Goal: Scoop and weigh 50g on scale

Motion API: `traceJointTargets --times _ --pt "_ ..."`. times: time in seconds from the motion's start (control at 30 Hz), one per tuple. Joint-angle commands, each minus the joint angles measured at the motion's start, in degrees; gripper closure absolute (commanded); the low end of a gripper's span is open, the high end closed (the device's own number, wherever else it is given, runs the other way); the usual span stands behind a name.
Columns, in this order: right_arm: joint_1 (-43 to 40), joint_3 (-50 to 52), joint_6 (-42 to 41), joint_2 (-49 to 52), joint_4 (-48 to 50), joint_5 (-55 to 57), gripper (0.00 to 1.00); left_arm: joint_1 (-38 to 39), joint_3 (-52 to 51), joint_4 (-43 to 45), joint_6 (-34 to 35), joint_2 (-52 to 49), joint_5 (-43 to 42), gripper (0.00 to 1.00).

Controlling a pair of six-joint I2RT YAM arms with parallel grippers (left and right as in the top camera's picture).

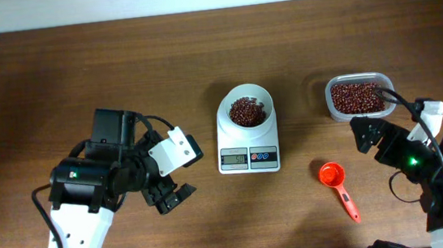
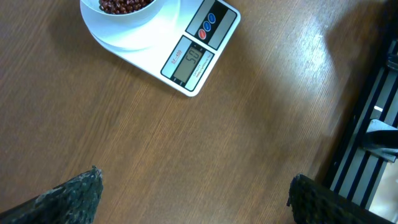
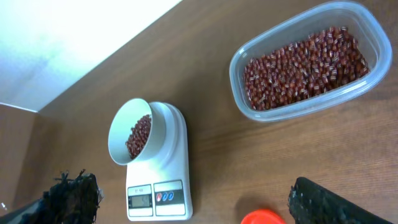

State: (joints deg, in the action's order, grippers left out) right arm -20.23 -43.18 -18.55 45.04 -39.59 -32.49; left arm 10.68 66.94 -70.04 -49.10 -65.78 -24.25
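While both arms hang well above the bench (image 1: 214,51), one scale (image 1: 247,147) stands about midway between its left and right edges, display toward the near edge. One white bowl (image 1: 245,99) sits on the scale's far end, holding a layer of red-brown beans (image 1: 246,112). One clear tub (image 1: 359,114) of the same beans lies toward the right edge, level with the bowl and well apart from it. One orange scoop (image 1: 338,188) lies flat nearer the front edge, between scale and right edge, cup toward the scale, handle pointing to the near right corner.

Two claws are in view. The left claw (image 1: 173,199) hovers left of the scale, its fingers (image 2: 68,199) spread wide with only bare wood between them. The right claw (image 1: 369,136) hovers just in front of the tub, fingers (image 3: 336,202) likewise parted and holding nothing; the scoop lies apart from it.

Bare wood runs along the whole far edge, across the far left corner, and in front of the scale.
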Motion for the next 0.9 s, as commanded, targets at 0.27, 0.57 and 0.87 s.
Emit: traceJointTargets --times 0.27,0.57,0.87 --pt "1.8 1.4 11.1 -16.0 -2.2 5.2 0.01 -0.3 -0.2 -0.1 -0.5 0.5 -1.0 0.01" --pt "10.5 23.1 18.3 -38.0 20.8 12.4 0.01 -0.3 -0.2 -0.1 -0.5 0.5 -1.0 0.01" --pt "12.0 36.4 18.3 -44.9 29.3 15.9 0.01 -0.3 -0.2 -0.1 -0.5 0.5 -1.0 0.01"
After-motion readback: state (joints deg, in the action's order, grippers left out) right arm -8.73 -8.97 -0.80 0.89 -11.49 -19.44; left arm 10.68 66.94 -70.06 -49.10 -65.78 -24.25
